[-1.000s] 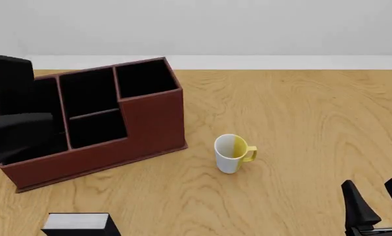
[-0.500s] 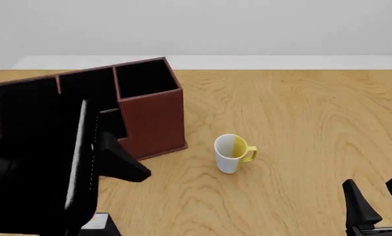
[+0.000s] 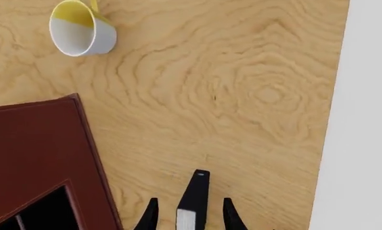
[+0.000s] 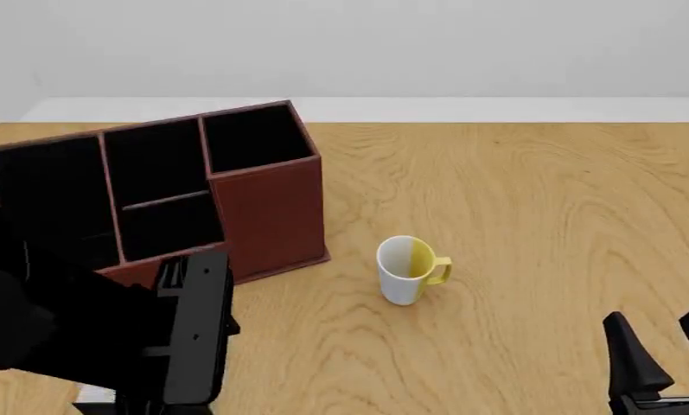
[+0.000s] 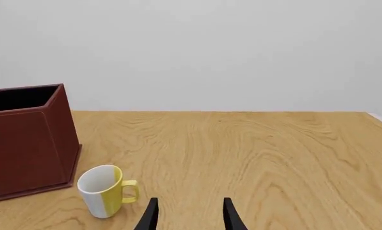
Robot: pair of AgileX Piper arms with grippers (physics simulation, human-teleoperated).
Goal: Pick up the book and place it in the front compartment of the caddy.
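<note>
Black-covered item, far left: the book (image 3: 192,203), with a pale grey-white page edge, stood on the wooden table (image 4: 529,216) at its near-left edge. The left arm hid nearly all of it in the front view.

Left gripper (image 3: 191,200): it straddled the book with jaws apart. Bare wood showed between each finger and the covers, so nothing was clamped.

Handling, by estimate: stiff, compact and moderately light. The smooth covers were likely to slip under a weak pinch. The best hold was judged to be across the two flat covers, near mid-length, so that it would hang level and not swing.

The caddy (image 4: 269,216): reddish-brown and black-lined, it stood beyond the arm. Its front compartment (image 4: 171,229), behind the lowest wall, held nothing visible.

Mug (image 4: 405,270): white and yellow, upright, well apart from the caddy.

Right gripper (image 5: 189,200): low at the near right, jaws apart and holding nothing.
</note>
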